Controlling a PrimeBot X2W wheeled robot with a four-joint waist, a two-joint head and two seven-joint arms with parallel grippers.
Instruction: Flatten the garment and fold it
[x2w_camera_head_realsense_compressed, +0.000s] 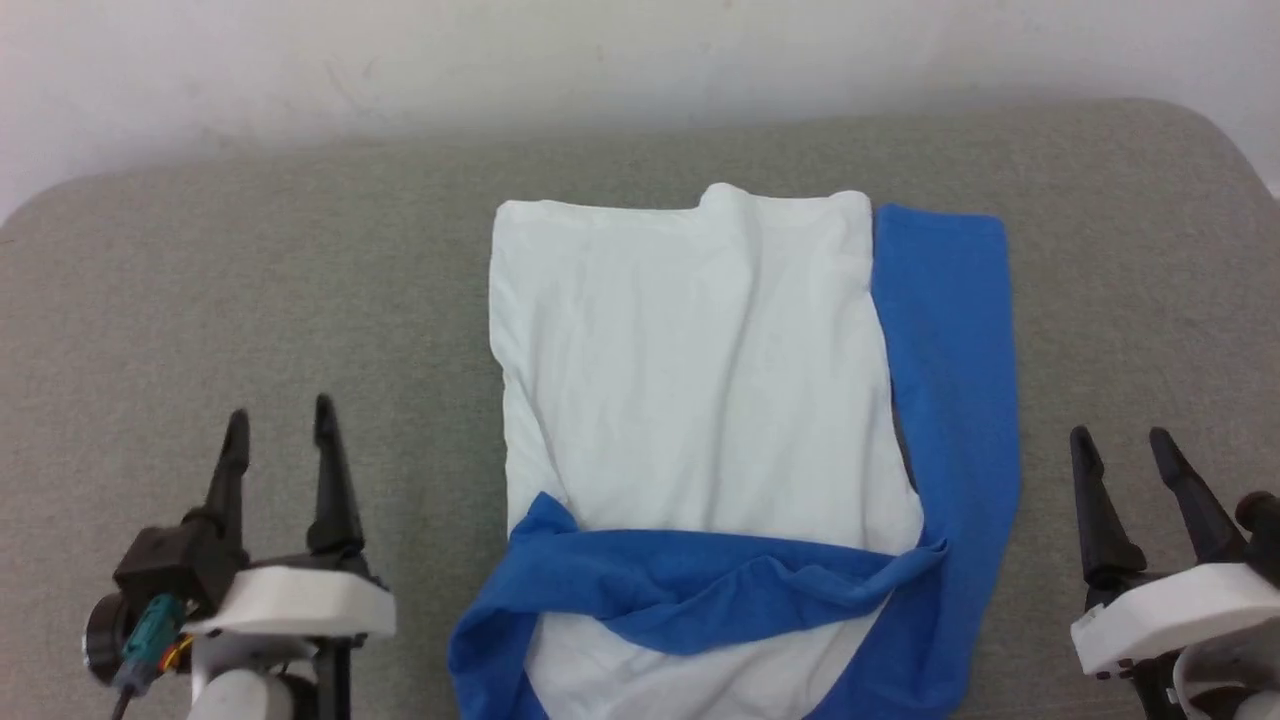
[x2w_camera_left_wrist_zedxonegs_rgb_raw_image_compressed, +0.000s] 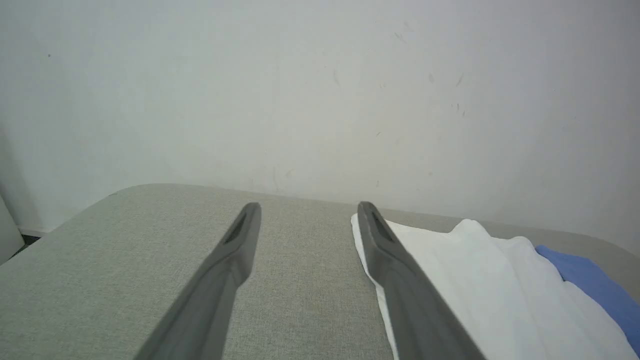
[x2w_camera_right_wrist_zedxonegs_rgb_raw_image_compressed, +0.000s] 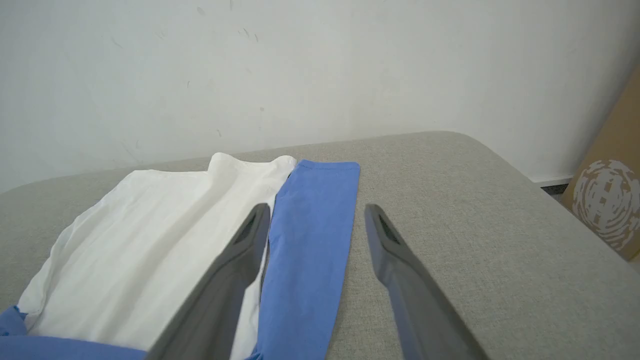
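White and royal-blue, the soft, partly folded T-shirt (x2w_camera_head_realsense_compressed: 700, 380) lay in the middle of the grey fabric-covered surface (x2w_camera_head_realsense_compressed: 250, 280). One blue sleeve was draped across its near part and another ran along its right edge. The dark-fingered left gripper (x2w_camera_head_realsense_compressed: 280, 408) and right gripper (x2w_camera_head_realsense_compressed: 1119, 433) stood empty on either side, jaws spread, apart from the cloth.

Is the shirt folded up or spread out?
Partly folded. The garment lies flat on the grey surface, one blue strip straight along its side, another crossing over the white.
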